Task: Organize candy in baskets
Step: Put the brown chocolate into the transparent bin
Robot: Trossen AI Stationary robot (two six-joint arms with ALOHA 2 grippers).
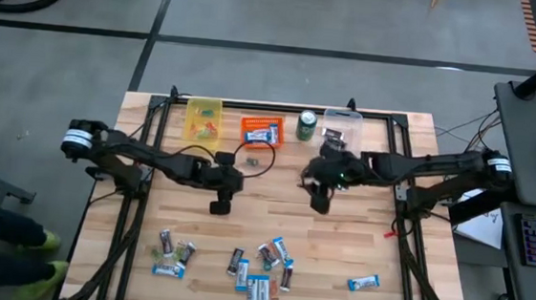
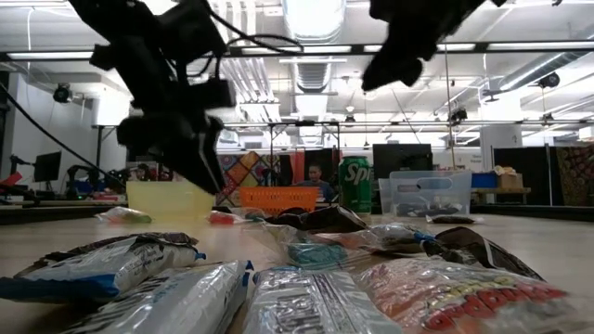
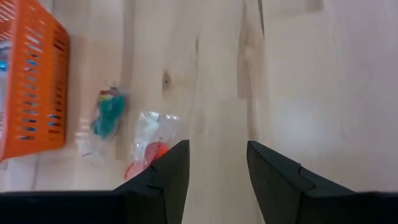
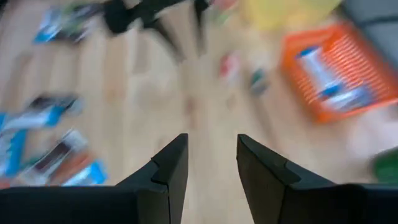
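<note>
Both claws, left claw (image 1: 220, 205) and right claw (image 1: 320, 204), hang apart and empty above the table (image 1: 356, 243).

The only lettering that can be read is on the green soda can (image 2: 355, 184) in the low view: large white letters "Sp", probably the start of a brand name, with the rest cut off by the can's curve. Printing on the candy wrappers (image 2: 306, 297) in front is too blurred to read.
</note>
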